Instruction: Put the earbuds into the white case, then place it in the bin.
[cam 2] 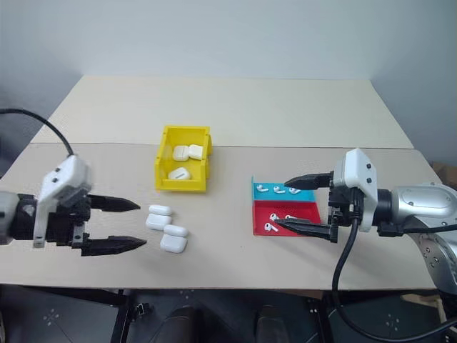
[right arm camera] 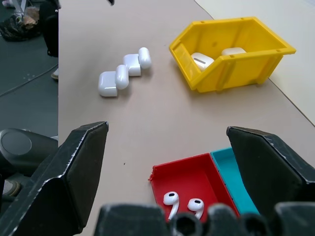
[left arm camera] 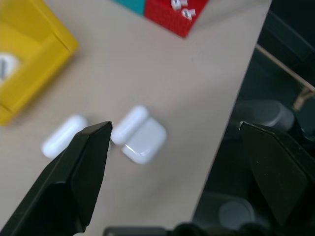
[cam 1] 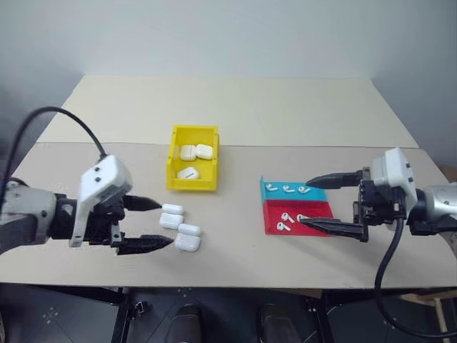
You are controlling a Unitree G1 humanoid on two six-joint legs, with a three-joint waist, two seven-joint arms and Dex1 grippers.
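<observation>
Two white cases [cam 1: 187, 243] [cam 1: 171, 221] lie on the table with their lids flipped open, in front of the yellow bin [cam 1: 193, 184]. My left gripper [cam 1: 163, 224] hovers open just left of them, fingertips well above the height of the cases, holding nothing; the left wrist view shows the nearer case [left arm camera: 145, 141] between its fingers [left arm camera: 88, 162]. Several earbuds [cam 1: 285, 218] lie in the red-and-blue tray [cam 1: 321, 209]. My right gripper [cam 1: 305, 203] stands open over that tray, empty. In the right wrist view, two earbuds [right arm camera: 171, 199] sit in the red half.
The bin holds three closed white cases [cam 1: 188, 151]. The tray's blue half [cam 1: 315, 194] carries three earbuds [cam 1: 288, 189]. The table's front edge runs close below both grippers. A seam crosses the tabletop behind the bin.
</observation>
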